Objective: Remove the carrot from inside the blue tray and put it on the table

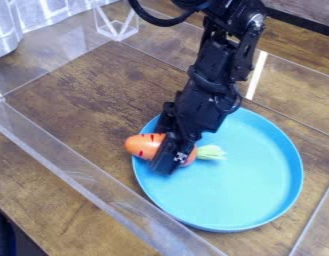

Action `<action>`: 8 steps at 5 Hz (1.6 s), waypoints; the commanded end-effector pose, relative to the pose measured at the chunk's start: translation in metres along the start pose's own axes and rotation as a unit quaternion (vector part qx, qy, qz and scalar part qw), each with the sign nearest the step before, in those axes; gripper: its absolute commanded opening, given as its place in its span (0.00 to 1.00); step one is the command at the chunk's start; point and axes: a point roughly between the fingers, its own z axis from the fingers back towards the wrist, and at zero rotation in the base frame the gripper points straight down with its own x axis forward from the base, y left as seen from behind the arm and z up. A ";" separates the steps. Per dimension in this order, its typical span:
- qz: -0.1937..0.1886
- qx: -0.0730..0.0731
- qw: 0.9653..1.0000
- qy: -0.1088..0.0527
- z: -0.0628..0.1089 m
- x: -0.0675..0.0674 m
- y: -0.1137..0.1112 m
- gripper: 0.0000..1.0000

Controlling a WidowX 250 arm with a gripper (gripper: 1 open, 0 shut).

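Camera view, looking down at an angle: a round light-blue tray (247, 200) is lying on a dark brown wood-grain worktop (73, 90), and everything else is placed by it. Inside the tray, near its left edge, a stubby orange carrot (144, 146) with dark cross stripes is lying on its side. Its blunt orange end is pointing left, over the tray's left rim, and its pale green leafy tip is pointing right, toward the tray's middle. A black robot arm (231, 50) is reaching down from beyond the tray's far side, bending toward the near left. Its pincer (170, 153) is angling down over the tray's left part and is clenched around the middle of the carrot, hiding that stretch of it, so the orange end is showing on one side and the leaves on the other. Whether the carrot is touching the tray's floor is not clear. The rest of the tray's blue floor is showing to the right of the pincer. A clear plastic strip (87, 175) is running diagonally along the tray's left side, toward the bottom of the view. Well beyond the tray, at the upper left, a small white-edged clear frame (116, 22) is standing on the worktop. A black cable is curving beside the arm, beyond the tray.
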 end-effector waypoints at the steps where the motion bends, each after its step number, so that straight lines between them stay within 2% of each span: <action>1: 0.018 -0.015 1.000 0.015 -0.008 -0.018 0.014 0.00; 2: 0.029 -0.021 0.999 0.025 -0.009 -0.027 0.023 0.00; 7: 0.050 -0.042 0.996 0.056 -0.019 -0.042 0.038 0.00; 8: 0.052 -0.047 0.996 0.061 -0.020 -0.044 0.040 1.00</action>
